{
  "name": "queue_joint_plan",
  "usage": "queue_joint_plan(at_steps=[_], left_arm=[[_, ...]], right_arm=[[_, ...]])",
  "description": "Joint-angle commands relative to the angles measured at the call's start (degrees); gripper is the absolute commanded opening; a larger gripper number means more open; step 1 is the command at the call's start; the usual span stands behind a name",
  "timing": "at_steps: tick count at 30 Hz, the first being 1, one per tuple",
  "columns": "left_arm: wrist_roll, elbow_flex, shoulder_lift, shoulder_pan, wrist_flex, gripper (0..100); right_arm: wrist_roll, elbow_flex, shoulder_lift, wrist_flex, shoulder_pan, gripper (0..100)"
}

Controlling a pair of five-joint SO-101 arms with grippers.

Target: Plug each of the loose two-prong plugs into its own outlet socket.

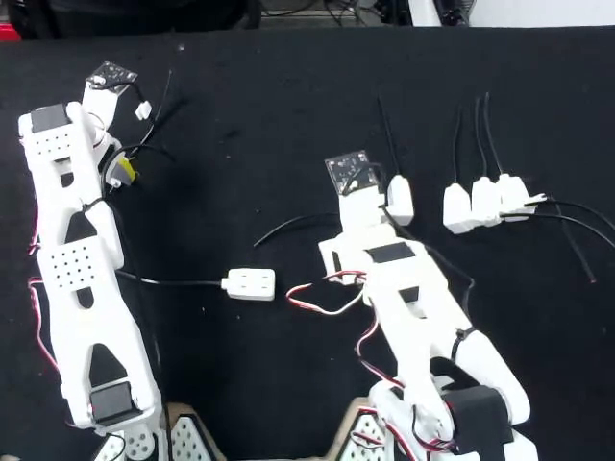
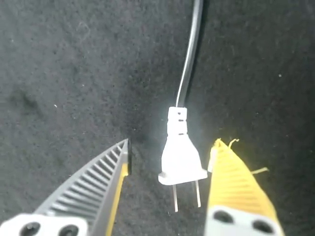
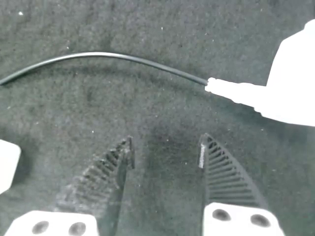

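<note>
A white two-prong plug (image 2: 181, 158) lies flat on the black cloth, prongs towards the camera and black cord running away. My left gripper (image 2: 171, 143) is open and low around it, with one yellow-taped finger (image 2: 237, 184) on each side and gaps to both. In the high view that gripper (image 1: 122, 171) is at the far left. My right gripper (image 3: 166, 142) is open over bare cloth, near a thin black cord (image 3: 113, 56) that ends in a white plug body (image 3: 294, 83). From above, the right gripper (image 1: 375, 197) sits beside a white plug (image 1: 400, 199).
A white outlet socket (image 1: 250, 283) on a black cord lies between the arms. Three white blocks (image 1: 485, 202) with black cords stand at the right rear. A small white connector is on the left arm's camera cable. Loose cords (image 1: 288, 226) cross the cloth.
</note>
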Motion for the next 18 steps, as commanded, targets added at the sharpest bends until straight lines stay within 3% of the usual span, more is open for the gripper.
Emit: queue_joint_plan(at_steps=[1, 14, 18], left_arm=[[-0.3, -3.3, -0.8, 0.6, -0.2, 26], [-0.3, -3.6, 4.7, 0.7, -1.0, 25], [-0.4, -3.6, 4.7, 1.4, 3.2, 11]], right_arm=[[-0.4, -2.9, -2.1, -0.9, 0.9, 20.1], [-0.4, -2.9, -2.2, -0.9, 0.9, 20.1], [-0.3, -2.9, -2.2, -0.9, 0.9, 20.1]])
